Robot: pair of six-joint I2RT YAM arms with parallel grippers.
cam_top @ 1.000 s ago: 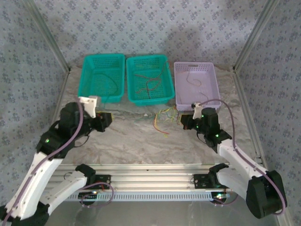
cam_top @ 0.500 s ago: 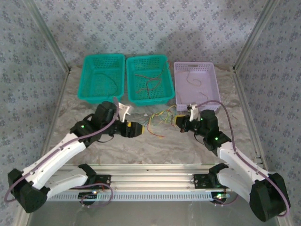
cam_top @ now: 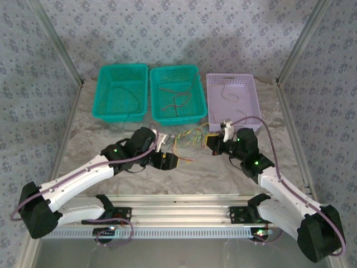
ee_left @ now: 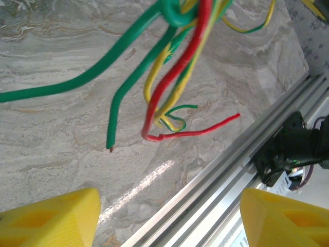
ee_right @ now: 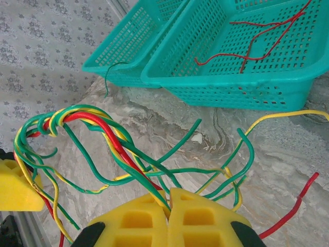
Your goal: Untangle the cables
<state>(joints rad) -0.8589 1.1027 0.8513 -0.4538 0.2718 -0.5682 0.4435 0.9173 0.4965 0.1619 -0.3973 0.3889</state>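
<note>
The cables [cam_top: 188,138] are a tangle of thin green, yellow and red wires, raised off the marble table between the two arms. My right gripper [cam_top: 211,140] is shut on the bundle; in the right wrist view the strands [ee_right: 108,136] fan out from its closed yellow fingertips [ee_right: 168,203]. My left gripper [cam_top: 169,161] is open, just left of and below the tangle. In the left wrist view the wires [ee_left: 172,77] hang ahead of its spread yellow fingers [ee_left: 51,218], and nothing lies between them [ee_left: 169,221].
Three baskets stand at the back: a teal one [cam_top: 122,66], a second teal one [cam_top: 174,67] and a lavender one [cam_top: 230,75], each with loose wires inside. An aluminium rail [ee_left: 241,159] runs along the near table edge. The teal baskets [ee_right: 247,87] are just beyond the tangle.
The left arm has swung in from the left to the tangle, and its jaws have opened. The right gripper has carried the bundle slightly left and stayed shut.
</note>
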